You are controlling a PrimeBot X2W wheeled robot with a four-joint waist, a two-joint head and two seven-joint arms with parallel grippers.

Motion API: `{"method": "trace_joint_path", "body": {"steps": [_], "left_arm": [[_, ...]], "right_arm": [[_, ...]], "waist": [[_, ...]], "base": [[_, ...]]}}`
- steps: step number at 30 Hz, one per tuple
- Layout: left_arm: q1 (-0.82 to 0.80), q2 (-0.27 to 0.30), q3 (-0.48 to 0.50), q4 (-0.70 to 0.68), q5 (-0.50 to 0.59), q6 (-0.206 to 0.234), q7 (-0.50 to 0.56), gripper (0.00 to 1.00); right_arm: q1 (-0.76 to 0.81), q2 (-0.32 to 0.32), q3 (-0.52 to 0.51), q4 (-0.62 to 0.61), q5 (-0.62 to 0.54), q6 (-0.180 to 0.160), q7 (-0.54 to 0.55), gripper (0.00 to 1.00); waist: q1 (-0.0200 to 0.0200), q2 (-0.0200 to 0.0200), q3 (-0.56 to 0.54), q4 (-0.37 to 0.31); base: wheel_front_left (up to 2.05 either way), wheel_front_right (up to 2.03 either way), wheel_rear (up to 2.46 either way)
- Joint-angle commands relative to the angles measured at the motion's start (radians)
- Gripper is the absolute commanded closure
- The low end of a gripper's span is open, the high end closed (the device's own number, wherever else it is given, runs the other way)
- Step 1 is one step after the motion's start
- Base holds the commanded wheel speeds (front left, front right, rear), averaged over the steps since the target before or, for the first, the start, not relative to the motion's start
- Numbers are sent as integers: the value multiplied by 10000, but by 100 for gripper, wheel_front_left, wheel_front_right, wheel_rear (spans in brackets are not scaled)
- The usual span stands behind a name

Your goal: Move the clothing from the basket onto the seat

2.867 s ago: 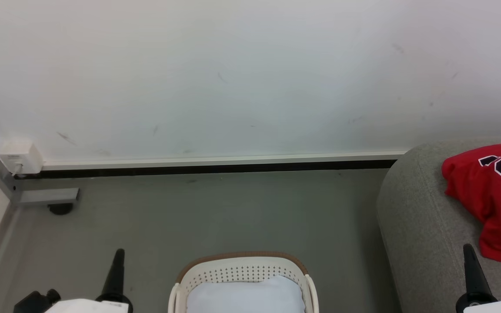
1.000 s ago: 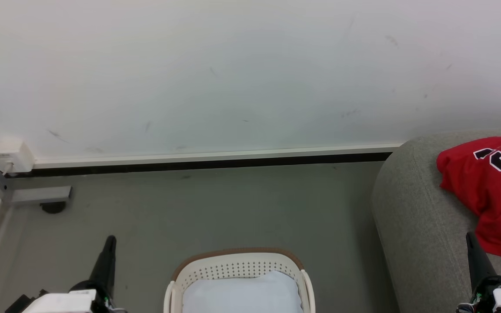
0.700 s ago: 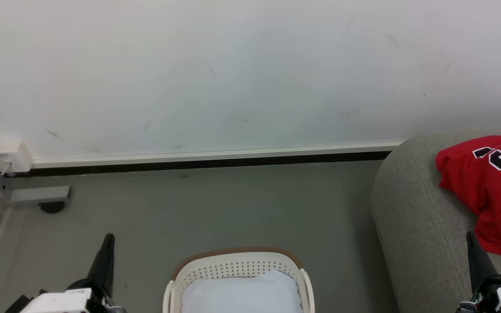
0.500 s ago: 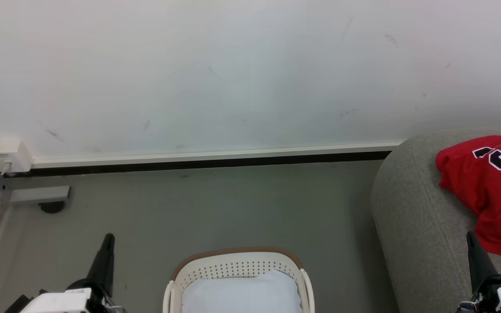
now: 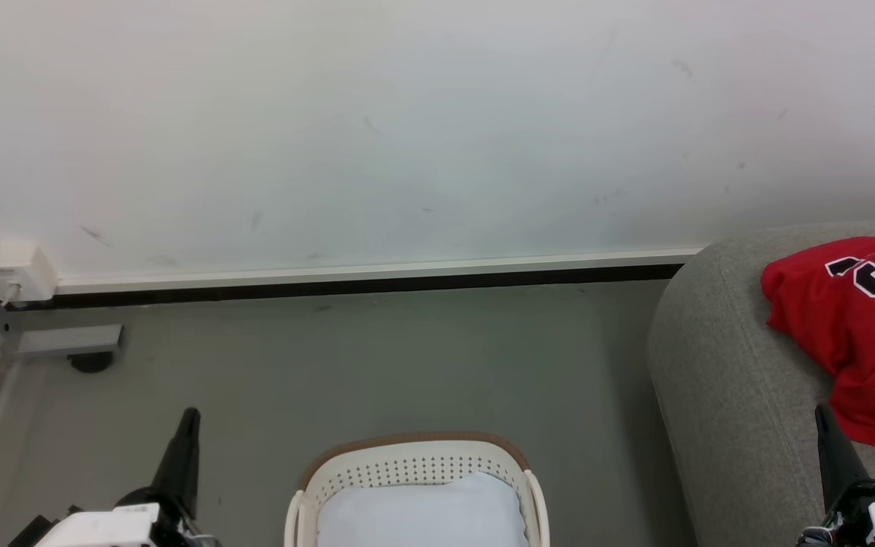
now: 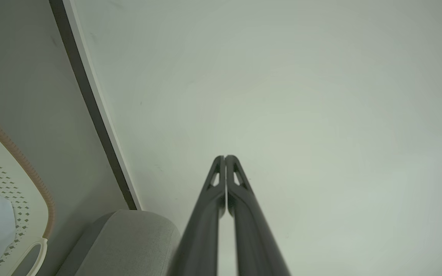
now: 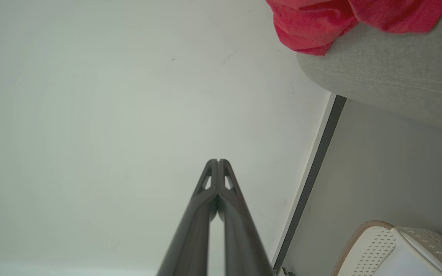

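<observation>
A red jersey (image 5: 859, 334) with black-and-white numerals lies crumpled on the grey seat (image 5: 726, 380) at the right; the right wrist view catches the jersey (image 7: 320, 23) on the seat's edge (image 7: 390, 80). The cream basket (image 5: 415, 463) with a brown rim stands on the floor at bottom centre, holding only a pale bluish-white pad (image 5: 422, 516). My left gripper (image 5: 189, 416) points up left of the basket, fingers pressed together with nothing between them (image 6: 225, 158). My right gripper (image 5: 821, 414) rises at the seat's front, shut and empty (image 7: 218, 161).
A white wall (image 5: 407, 129) with a dark skirting strip (image 5: 361, 286) runs behind the grey floor (image 5: 377, 365). A white socket box (image 5: 14, 272) and a grey metal bracket (image 5: 65, 339) sit in the left corner.
Since the earliest frame the camera has shifted, sliding the scene slightly left and up. Both grippers sit a little differently at the bottom corners. Over the last second nothing has moved.
</observation>
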Motion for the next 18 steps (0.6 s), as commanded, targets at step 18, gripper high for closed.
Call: {"method": "trace_joint_path", "body": {"steps": [18], "left_arm": [[-84,68,29,-31,-129,-39,39,100]], "right_arm": [[-130,11,-46,26,-15,-21,30,100]], "waist": [[0,0,0,1]], "base": [[0,0,0]]}}
